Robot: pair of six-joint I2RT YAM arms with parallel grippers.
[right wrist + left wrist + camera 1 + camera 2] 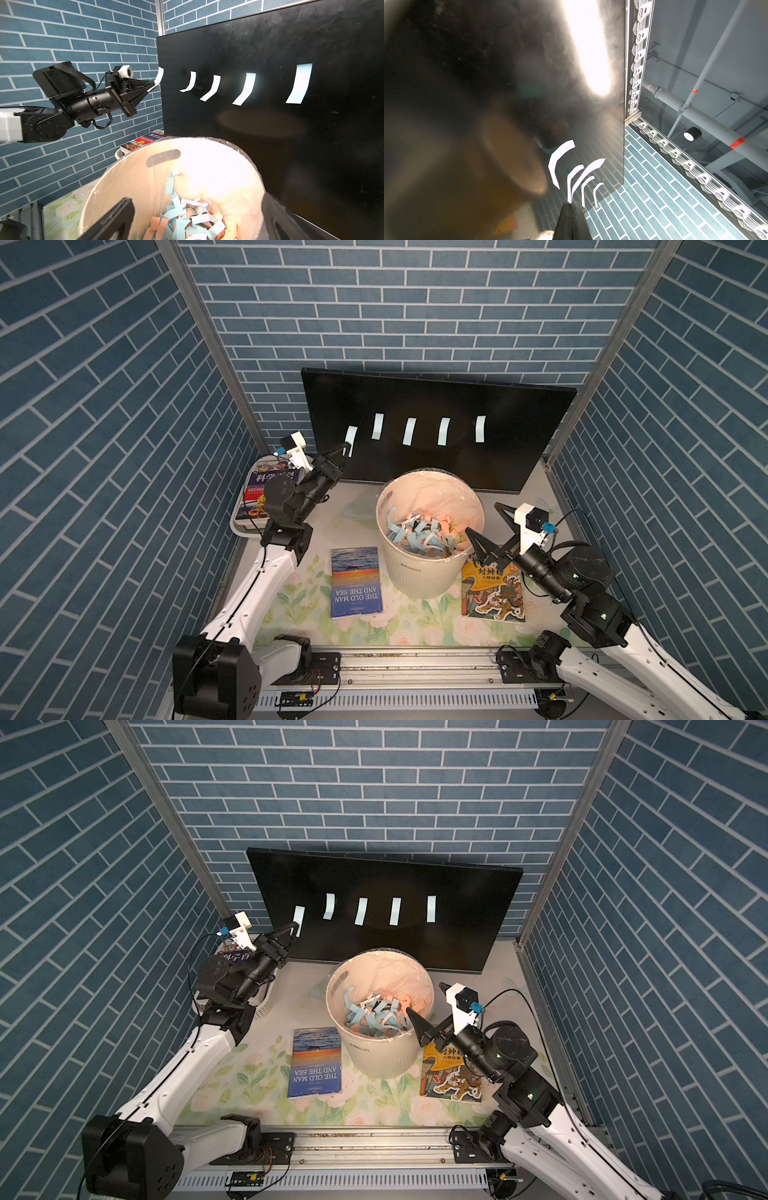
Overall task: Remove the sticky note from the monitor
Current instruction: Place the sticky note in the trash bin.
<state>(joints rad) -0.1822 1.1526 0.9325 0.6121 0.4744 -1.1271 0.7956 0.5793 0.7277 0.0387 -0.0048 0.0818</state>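
In both top views, my left gripper [347, 446] [294, 926] is pinching shut on the lower end of the note [351, 433] [299, 914]. The note is hanging at the 9 o'clock end of the row on the monitor [436, 398] [382, 873], with four other notes [409, 431] [360, 911] trailing toward 3 o'clock. The monitor is leaning at 12 o'clock behind the bin [415, 572] [374, 1056]. My right gripper [482, 517] [424, 997] is hovering with its jaws spread wide over the bin's 3 o'clock rim, gripping nothing.

In the left wrist view, my left gripper [569, 204] is showing its tips pressed together on the note [589, 169], close against the glossy monitor [488, 62].

In the right wrist view, my left gripper [152, 86] is clamping the note [159, 75] at the monitor's [270, 41] edge; the note's upper end is touching the screen. My right fingers [116, 218] are standing wide apart above the bin [124, 166], where paper strips [187, 224] are lying.
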